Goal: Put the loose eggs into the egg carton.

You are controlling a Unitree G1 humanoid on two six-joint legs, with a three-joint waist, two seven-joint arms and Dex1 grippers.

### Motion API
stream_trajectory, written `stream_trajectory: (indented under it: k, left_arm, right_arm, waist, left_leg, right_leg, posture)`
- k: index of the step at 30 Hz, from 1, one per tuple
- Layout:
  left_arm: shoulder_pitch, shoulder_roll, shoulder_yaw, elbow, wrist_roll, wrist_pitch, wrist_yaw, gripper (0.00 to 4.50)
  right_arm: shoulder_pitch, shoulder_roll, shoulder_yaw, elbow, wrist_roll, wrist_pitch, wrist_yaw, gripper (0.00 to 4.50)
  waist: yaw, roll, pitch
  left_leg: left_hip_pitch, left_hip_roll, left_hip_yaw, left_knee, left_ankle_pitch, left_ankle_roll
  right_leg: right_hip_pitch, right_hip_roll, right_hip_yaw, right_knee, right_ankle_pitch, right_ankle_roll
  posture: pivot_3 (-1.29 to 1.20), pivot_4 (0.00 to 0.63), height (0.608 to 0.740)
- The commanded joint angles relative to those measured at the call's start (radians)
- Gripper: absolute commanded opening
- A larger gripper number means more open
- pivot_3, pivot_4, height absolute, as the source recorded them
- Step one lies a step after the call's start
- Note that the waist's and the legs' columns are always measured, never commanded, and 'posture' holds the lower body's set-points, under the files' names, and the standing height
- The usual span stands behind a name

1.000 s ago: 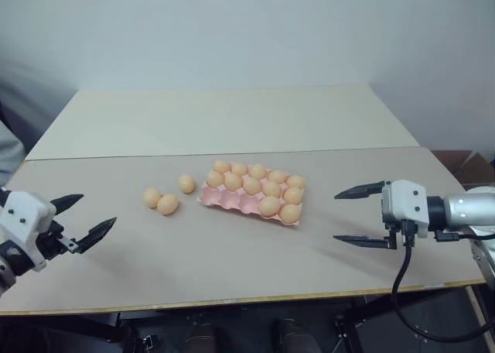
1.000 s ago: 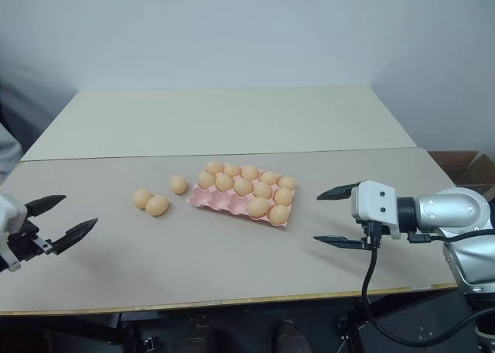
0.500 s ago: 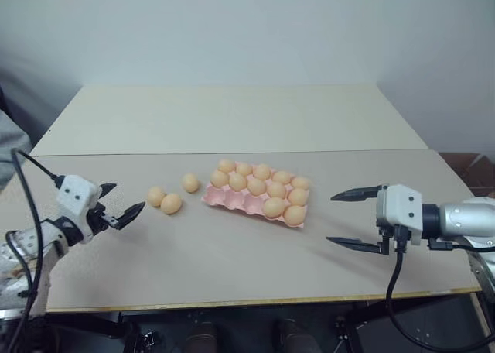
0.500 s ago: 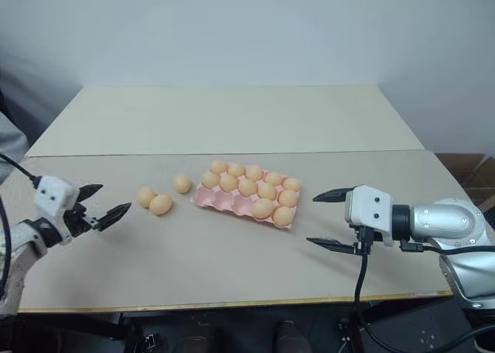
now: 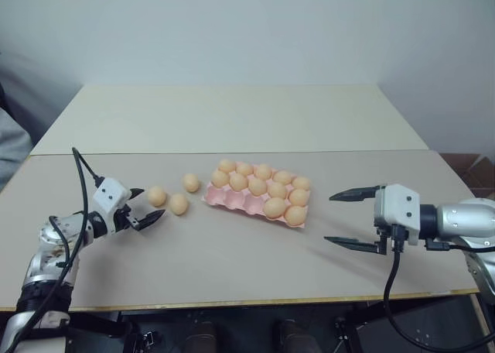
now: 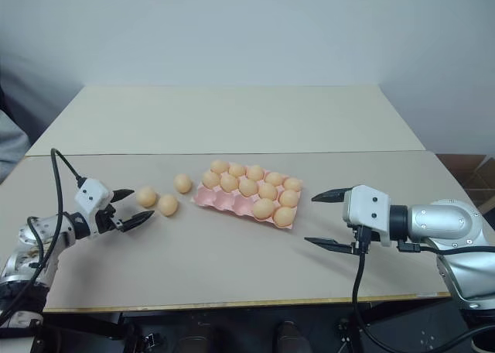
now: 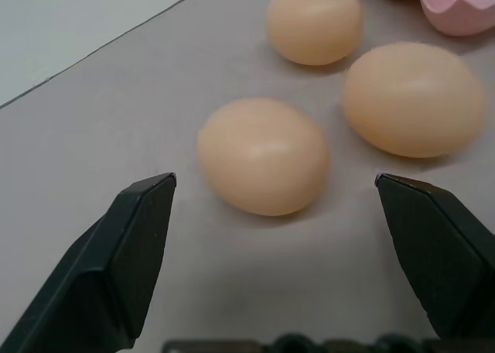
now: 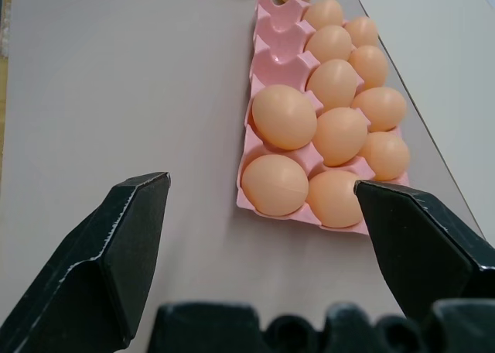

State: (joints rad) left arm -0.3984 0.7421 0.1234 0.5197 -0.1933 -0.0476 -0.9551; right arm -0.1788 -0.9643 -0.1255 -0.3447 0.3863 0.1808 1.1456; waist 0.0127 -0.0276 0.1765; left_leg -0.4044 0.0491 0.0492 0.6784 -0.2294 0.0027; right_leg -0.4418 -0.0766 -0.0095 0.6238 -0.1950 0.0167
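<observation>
Your left gripper point(image 5: 145, 207) sits low over the table point(image 5: 232, 252) with its jaws spread and nothing between them, and the nearest of the three loose eggs point(image 7: 263, 155) lies just ahead of its fingertips, the other two just beyond it. Your right gripper point(image 5: 348, 217) hangs above the table with its jaws spread wide and empty. The egg carton point(image 8: 267, 63) lies ahead of it, well apart, twelve cups filled and three near-row cups bare at its far end.

Looks like a lab or test room; plain pale wall point(image 5: 247, 28); two bare counters point(image 5: 232, 117) pushed together; cardboard box point(image 5: 472, 166) on the floor at right.
</observation>
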Motion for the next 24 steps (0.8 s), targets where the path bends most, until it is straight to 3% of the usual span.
stream_trajectory:
  k: [1,14,17,22,24]
  left_arm:
    - [-0.078,-0.003,-0.033,0.102,0.045,-0.088,-0.022,4.50]
    - [-0.224,-0.052,-0.071,0.300,0.086,-0.157,-0.059,4.50]
    - [-0.236,-0.052,-0.075,0.325,0.104,-0.154,-0.031,3.96]
    - [-0.242,-0.048,-0.077,0.353,0.117,-0.150,-0.023,2.38]
    - [-0.241,-0.049,-0.076,0.362,0.118,-0.155,-0.025,2.14]
  right_arm:
    - [0.003,-0.005,-0.027,-0.030,0.016,0.003,-0.003,4.45]
    - [0.042,-0.002,-0.043,-0.052,0.007,0.006,-0.041,4.45]
    - [0.043,-0.005,-0.045,-0.049,0.004,0.007,-0.052,4.50]
    - [0.041,-0.005,-0.041,-0.046,0.003,0.005,-0.057,4.50]
    - [0.036,-0.002,-0.036,-0.044,0.001,0.005,-0.060,4.50]
  waist:
    - [0.000,0.000,0.000]
    - [-0.001,-0.001,-0.001]
    - [-0.001,-0.001,-0.001]
    - [-0.001,-0.002,-0.001]
    - [-0.002,-0.002,-0.001]
  left_leg:
    - [0.000,0.000,0.000,0.000,0.000,0.000]
    - [0.000,0.000,0.000,0.001,0.000,0.000]
    - [0.000,0.000,0.000,0.001,0.000,0.000]
    - [0.000,0.000,0.000,0.001,0.000,0.000]
    - [0.000,0.000,0.000,0.001,0.000,0.000]
  right_leg:
    - [0.000,0.000,0.000,0.000,0.000,0.001]
    - [0.000,0.000,0.000,0.000,0.002,0.003]
    - [0.000,0.000,0.000,0.001,0.002,0.003]
    - [0.001,0.000,0.000,0.001,0.002,0.003]
    - [0.001,0.000,0.000,0.001,0.002,0.003]
  posture:
    - [0.00,0.150,0.740]
    - [0.00,0.150,0.740]
    - [0.00,0.150,0.740]
    - [0.00,0.150,0.740]
    - [0.00,0.150,0.740]
